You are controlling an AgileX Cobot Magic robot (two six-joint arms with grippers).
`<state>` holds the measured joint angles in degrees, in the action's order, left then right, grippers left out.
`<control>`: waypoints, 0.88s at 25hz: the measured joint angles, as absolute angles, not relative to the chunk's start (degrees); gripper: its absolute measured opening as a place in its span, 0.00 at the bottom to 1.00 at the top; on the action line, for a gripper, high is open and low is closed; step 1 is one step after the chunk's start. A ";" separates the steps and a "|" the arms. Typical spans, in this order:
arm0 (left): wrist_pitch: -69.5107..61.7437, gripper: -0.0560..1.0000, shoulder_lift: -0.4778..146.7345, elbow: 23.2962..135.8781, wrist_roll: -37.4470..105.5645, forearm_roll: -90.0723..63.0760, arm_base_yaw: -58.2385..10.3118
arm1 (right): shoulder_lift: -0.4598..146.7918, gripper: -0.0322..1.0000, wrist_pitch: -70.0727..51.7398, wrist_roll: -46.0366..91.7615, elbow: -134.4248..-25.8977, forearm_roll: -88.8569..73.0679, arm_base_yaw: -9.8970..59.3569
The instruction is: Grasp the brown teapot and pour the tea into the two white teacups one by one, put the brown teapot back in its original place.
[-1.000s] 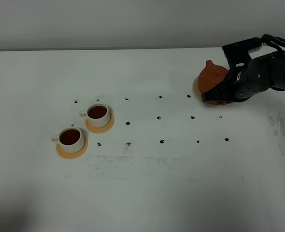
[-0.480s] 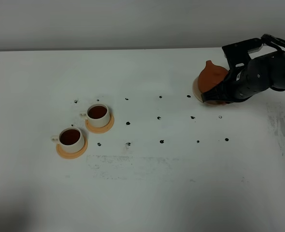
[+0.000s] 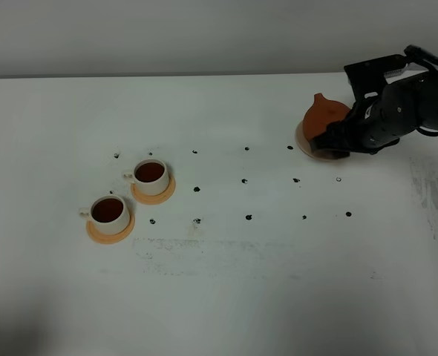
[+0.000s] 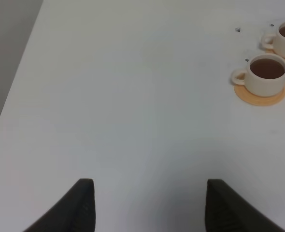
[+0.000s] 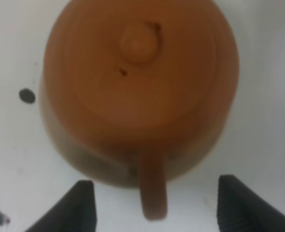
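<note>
The right claw stands with its jaws spread wide, one on either side of the brown teapot's handle and touching neither side of it. The brown teapot sits upright on its pale coaster, lid knob up; its handle points straight back toward the claw, its spout away. Any withdrawal, in my judgement, runs back along that handle line. The right arm is the nearer; the left claw, also open and empty, hangs well apart, near the two white teacups. Both cups hold dark tea on orange saucers. The white counter between cups and teapot carries only black marker dots.
</note>
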<state>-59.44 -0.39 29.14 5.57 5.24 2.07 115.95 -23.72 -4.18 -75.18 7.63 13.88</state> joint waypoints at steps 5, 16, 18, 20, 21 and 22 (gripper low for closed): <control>-59.44 0.53 -0.39 29.14 5.57 5.24 2.07 | 107.89 0.48 -28.26 -4.42 -74.49 9.23 13.88; -59.44 0.53 -0.39 29.14 5.57 5.24 2.07 | 81.19 0.46 -29.47 -4.42 -57.84 11.10 13.88; -59.44 0.53 -0.39 29.14 5.57 5.24 2.07 | 75.55 0.46 -31.10 -4.42 -54.97 11.10 13.88; -59.44 0.53 -0.39 29.14 5.57 5.24 2.07 | 70.93 0.46 -34.33 -4.47 -53.07 11.04 13.88; -59.44 0.53 -0.39 29.14 5.57 5.24 2.07 | 68.73 0.46 -35.53 -4.47 -52.58 11.04 13.88; -59.44 0.53 -0.39 29.14 5.57 5.24 2.07 | 66.84 0.45 -36.65 -4.47 -52.34 11.04 13.88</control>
<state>-59.44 -0.39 29.14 5.57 5.24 2.07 66.84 -36.65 -4.47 -52.34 11.04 13.88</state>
